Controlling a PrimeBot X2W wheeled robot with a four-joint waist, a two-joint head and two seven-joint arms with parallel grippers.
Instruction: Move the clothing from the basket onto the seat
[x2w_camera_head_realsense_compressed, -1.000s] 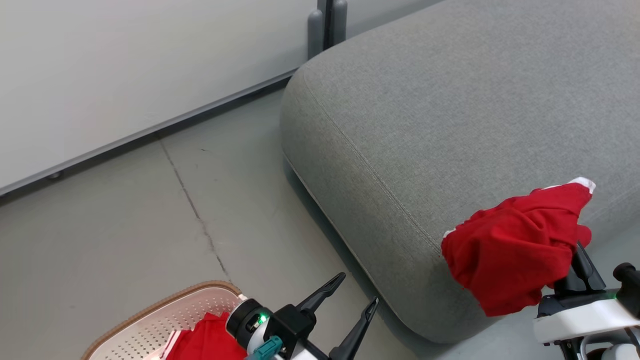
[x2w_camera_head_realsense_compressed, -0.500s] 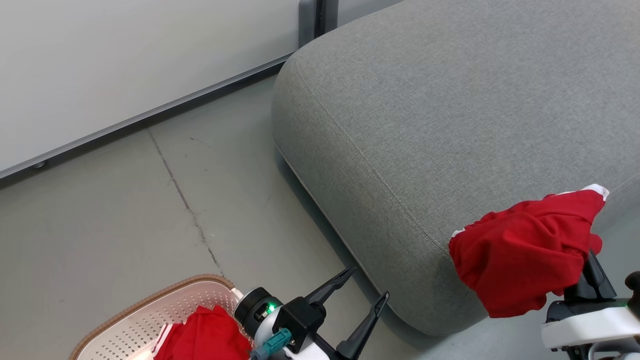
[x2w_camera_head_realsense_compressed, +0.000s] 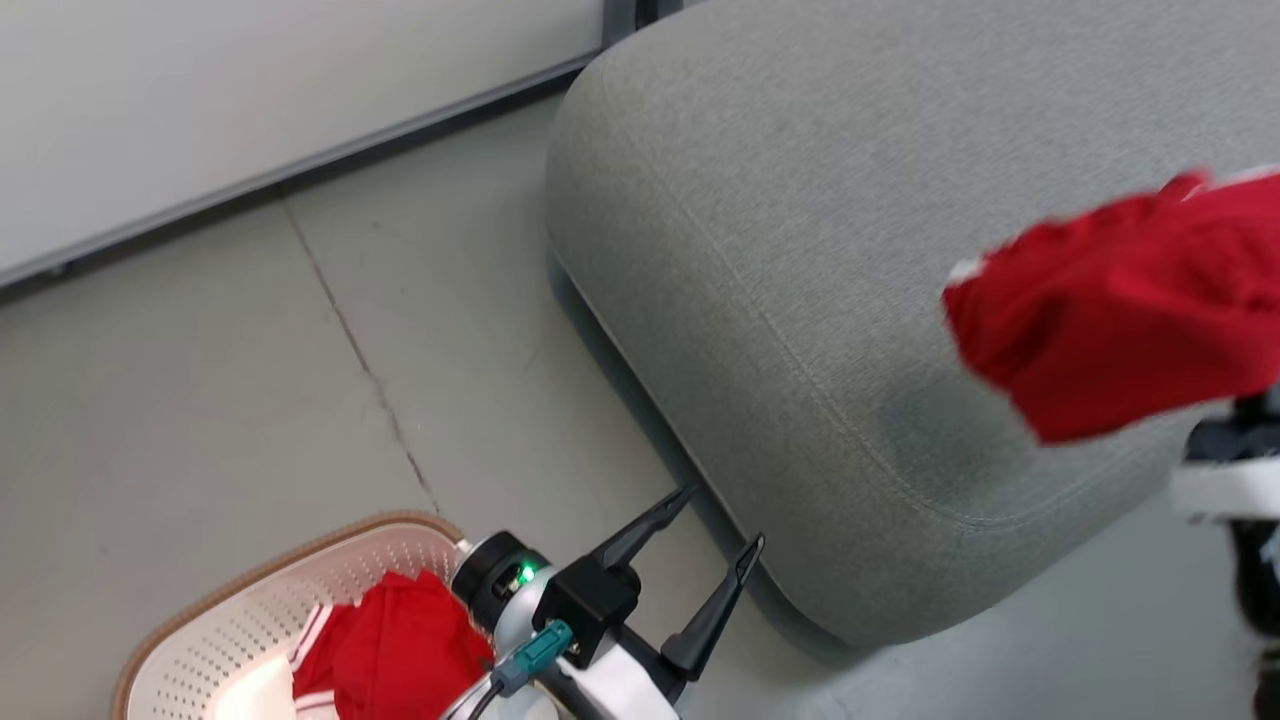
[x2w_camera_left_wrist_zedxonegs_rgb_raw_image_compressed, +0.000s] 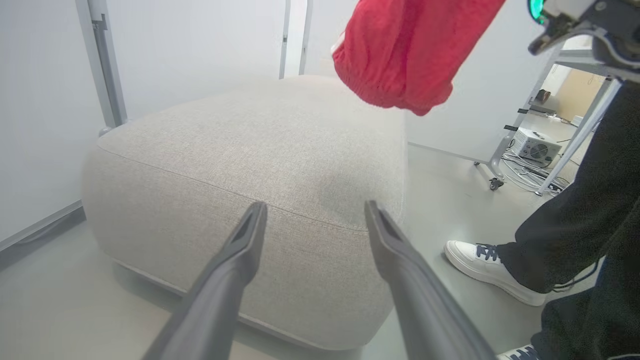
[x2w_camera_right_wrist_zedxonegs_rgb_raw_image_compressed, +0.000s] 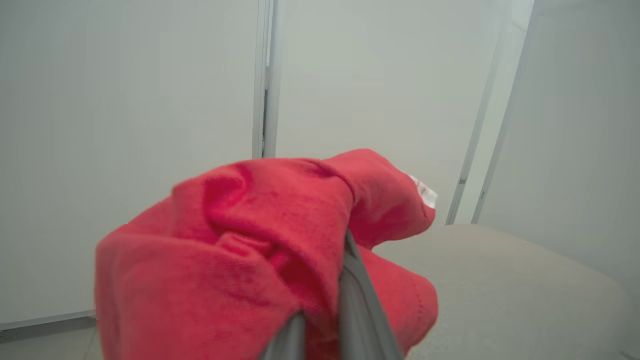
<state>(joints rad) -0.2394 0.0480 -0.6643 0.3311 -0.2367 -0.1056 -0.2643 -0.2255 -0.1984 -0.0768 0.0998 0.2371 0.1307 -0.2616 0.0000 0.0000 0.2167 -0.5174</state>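
1. Lifted since half a second ago: the held garment (x2w_camera_head_realsense_compressed: 1130, 300) now shows higher against the seat (x2w_camera_head_realsense_compressed: 800, 200) and is blurred with motion. The head camera has tipped a little too, so part of that shift belongs to the view.
2. It is bunched into a loose red wad with a bit of white trim at its far end. It hangs in the air above the seat's near corner, apart from the fabric.
3. The right gripper (x2w_camera_right_wrist_zedxonegs_rgb_raw_image_compressed: 320, 320) has its jaws clenched on the wad from below, and cloth folds over the left one of its fingers.
4. Carry it well inboard of the rounded edge before letting go. My read is that a drop near the corner could slide off onto the floor (x2w_camera_head_realsense_compressed: 300, 400).
5. Lower until the cloth rests on the cushion, then release. Draw the fingers back low and straight, since a fold draped over one could drag along.
6. The second garment (x2w_camera_head_realsense_compressed: 400, 640) lies in the basket (x2w_camera_head_realsense_compressed: 260, 570) on the floor, so that one is not yet moved.
7. The left gripper (x2w_camera_head_realsense_compressed: 720, 517) hovers just beside the basket, jaws spread and empty, pointing at the seat's front.
8. A person's shoe (x2w_camera_left_wrist_zedxonegs_rgb_raw_image_compressed: 480, 260) stands near the seat's right side, so keep the swing short.
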